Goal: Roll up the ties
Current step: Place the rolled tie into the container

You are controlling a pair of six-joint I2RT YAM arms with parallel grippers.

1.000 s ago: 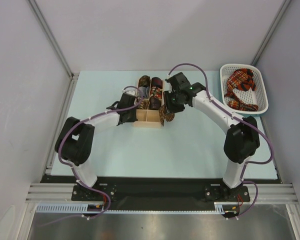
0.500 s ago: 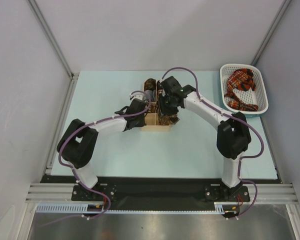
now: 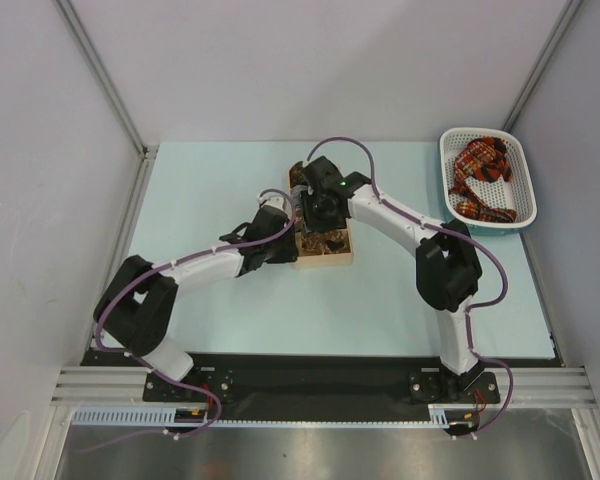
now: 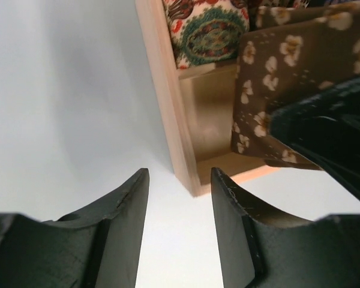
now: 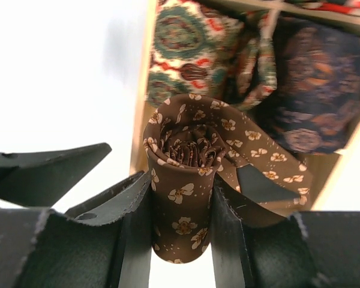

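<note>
Right now my right gripper [image 5: 181, 201] is clenched on the brown tie [image 5: 189, 174]. The tie is a tight roll with small cream flowers; its spiral end faces the wrist camera and a loose tail trails off beside it. I hold it at the near end of the wooden box [image 3: 330, 262], which sits mid-counter, nearer the far edge. Whether the roll rests inside the compartment or hangs just above it, I cannot tell. Beyond it, two compartments hold a paisley tie [image 5: 180, 42] and a dark tie [image 5: 315, 78], both rolled. My left gripper [image 4: 179, 192] is released, its jaws about half open with the box's near left corner just past their tips. At the far right corner of the counter [image 3: 210, 180] stands a white basket [image 3: 450, 150] with a red plaid tie [image 3: 480, 180] heaped in it.
</note>
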